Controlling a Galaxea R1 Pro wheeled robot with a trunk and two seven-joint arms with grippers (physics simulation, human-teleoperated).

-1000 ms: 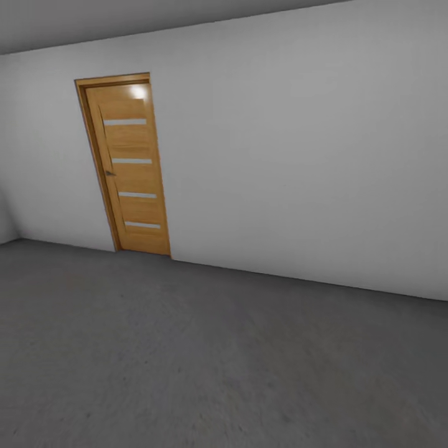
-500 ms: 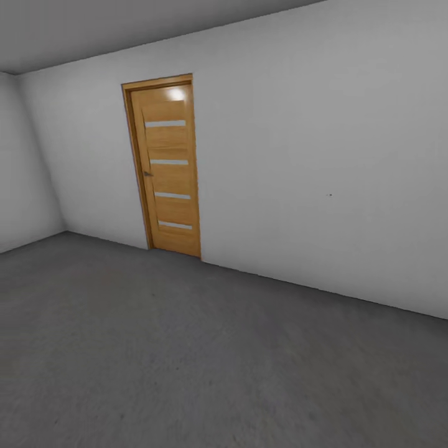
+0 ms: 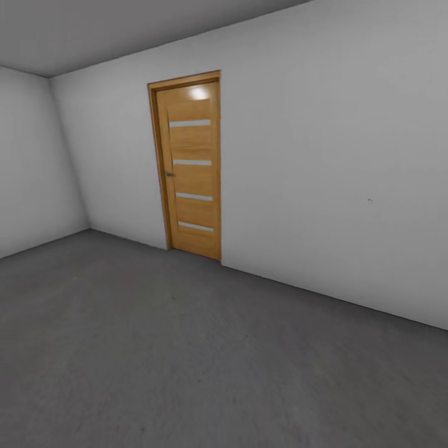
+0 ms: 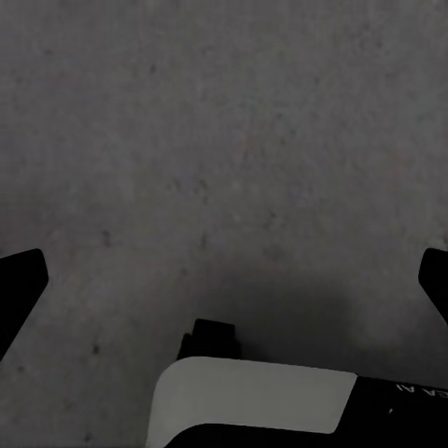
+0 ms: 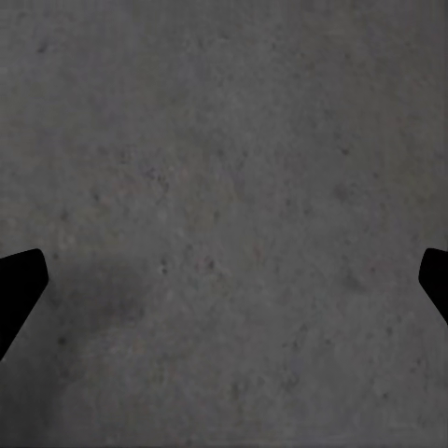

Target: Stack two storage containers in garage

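I am in the garage, a bare room with white walls and a dark grey concrete floor point(image 3: 186, 348). The two storage containers are out of view. In the left wrist view my left gripper point(image 4: 224, 280) is open, its black fingertips point(image 4: 21, 280) spread wide over the bare floor point(image 4: 224, 140), with nothing between them. In the right wrist view my right gripper point(image 5: 224, 280) is open too, its fingertips point(image 5: 21, 285) wide apart above the concrete floor point(image 5: 224, 187), holding nothing.
A shut wooden door point(image 3: 190, 165) with several narrow glass slits stands in the far white wall point(image 3: 323, 174). A side wall point(image 3: 34, 162) meets it at the corner on the left. A white and black part of the robot point(image 4: 257, 401) shows under the left gripper.
The head view has swung left: the door has shifted right in the picture and the room's left corner and side wall have come into sight. The camera moved, not the door.
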